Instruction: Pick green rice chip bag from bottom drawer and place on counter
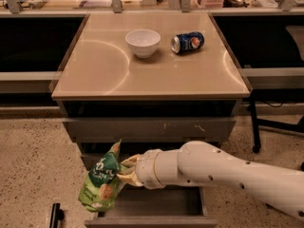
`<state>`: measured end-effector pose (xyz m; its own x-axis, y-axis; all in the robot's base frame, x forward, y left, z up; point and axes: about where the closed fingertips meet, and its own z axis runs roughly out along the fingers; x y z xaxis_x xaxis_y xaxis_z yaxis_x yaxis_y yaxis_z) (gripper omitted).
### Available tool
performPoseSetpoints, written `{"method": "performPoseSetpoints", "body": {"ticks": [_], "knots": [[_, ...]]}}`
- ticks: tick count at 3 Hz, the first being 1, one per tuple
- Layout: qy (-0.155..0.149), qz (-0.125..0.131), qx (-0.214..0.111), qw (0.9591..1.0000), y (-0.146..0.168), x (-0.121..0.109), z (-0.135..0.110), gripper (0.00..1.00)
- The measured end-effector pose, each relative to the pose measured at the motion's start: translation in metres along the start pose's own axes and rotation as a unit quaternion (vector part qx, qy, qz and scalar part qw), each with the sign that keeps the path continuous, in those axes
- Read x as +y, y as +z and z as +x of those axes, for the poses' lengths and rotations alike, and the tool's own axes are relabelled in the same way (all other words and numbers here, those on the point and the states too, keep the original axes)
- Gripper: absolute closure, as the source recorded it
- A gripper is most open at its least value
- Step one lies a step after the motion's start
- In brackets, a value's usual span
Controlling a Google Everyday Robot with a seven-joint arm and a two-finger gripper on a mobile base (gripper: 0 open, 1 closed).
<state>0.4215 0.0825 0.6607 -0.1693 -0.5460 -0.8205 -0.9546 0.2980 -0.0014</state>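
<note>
Pinching green bag (101, 183) over drawer (159, 204), end effector (122, 170) half-hidden.

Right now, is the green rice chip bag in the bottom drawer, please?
Out: the gripper holds the green rice chip bag above the drawer, at its left edge.

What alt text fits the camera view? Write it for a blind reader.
The white arm's end effector holds the green rice chip bag above the left edge of the open bottom drawer. On the counter above sit a white bowl and a blue soda can on its side.
</note>
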Motion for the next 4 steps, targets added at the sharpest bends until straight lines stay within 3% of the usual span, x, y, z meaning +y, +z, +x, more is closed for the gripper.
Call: {"method": "performPoseSetpoints", "body": {"ticks": [1,3,4], "knots": [[-0.027,-0.002,0.007,0.9996,-0.017,-0.002,-0.015,1.0],[-0.1,0.022,0.057,0.9931,-0.097,-0.012,-0.068,1.0],[-0.1,0.022,0.057,0.9931,-0.097,-0.012,-0.068,1.0]]}}
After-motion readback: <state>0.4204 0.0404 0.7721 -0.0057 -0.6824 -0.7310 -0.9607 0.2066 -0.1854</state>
